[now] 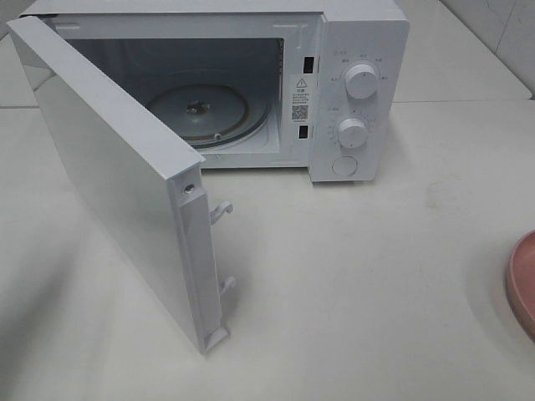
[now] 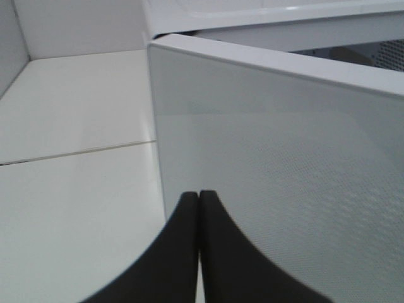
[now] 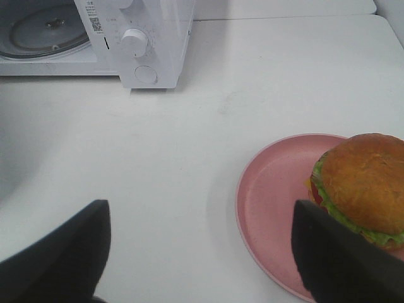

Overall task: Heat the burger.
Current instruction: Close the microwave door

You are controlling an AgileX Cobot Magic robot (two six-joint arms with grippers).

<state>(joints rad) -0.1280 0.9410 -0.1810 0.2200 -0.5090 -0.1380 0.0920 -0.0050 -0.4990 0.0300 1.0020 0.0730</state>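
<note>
White microwave (image 1: pixel 251 83) at upper centre of the high view, door (image 1: pixel 117 184) swung wide toward lower left, latch hooks showing on its edge. Glass turntable (image 1: pixel 205 113) bare inside the cavity. Two round knobs, upper (image 1: pixel 361 81) and lower (image 1: pixel 352 134), on the control panel at right, round button (image 1: pixel 343 165) beneath. Pink plate (image 1: pixel 522 284) cut off at the right edge, on the white table (image 1: pixel 359 292).

Left gripper (image 2: pixel 199 199) with fingers pressed together, nothing between, tips close to the outer face of the door; contact unclear.

Right gripper (image 3: pixel 202 221) spread wide, empty, above the table. Burger (image 3: pixel 363 186) at right of the right wrist view, sitting on the pink plate, just beside the nearer finger, well apart from the microwave at upper left.
</note>
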